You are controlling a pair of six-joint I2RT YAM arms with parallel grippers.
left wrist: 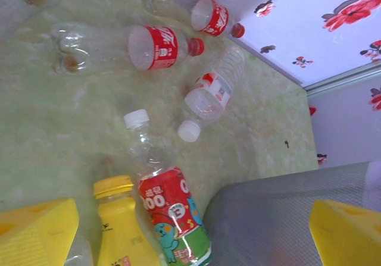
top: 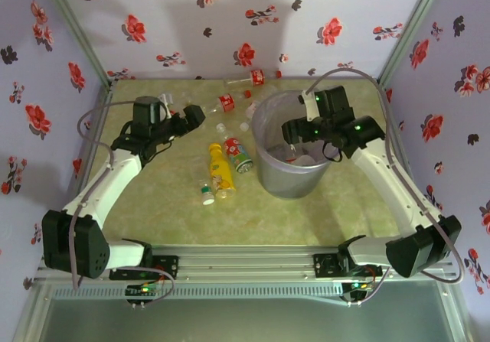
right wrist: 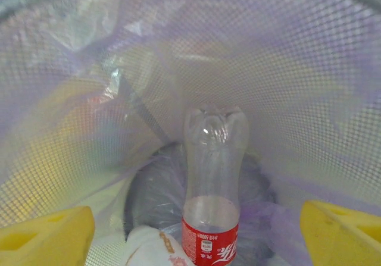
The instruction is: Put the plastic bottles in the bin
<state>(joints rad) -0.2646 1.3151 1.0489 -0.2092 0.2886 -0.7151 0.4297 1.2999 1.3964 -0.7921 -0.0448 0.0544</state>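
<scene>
Floral-walled table (left wrist: 53,135): left gripper (left wrist: 191,230) gapes empty over bottles (left wrist: 161,47); right gripper (right wrist: 194,235) gapes inside bin (right wrist: 297,69), touching nothing.

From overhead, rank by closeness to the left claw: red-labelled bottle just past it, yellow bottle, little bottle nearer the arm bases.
1. Red-labelled bottle, right beside the left gripper.
2. Yellow bottle, in the middle.
3. Little bottle, on the near side.

The top view looks down from behind over the whole tabletop (top: 168,219). The left wrist view sits close over the far-edge bottles (left wrist: 161,46), and the right wrist view peers inside the bin (right wrist: 286,69).
</scene>
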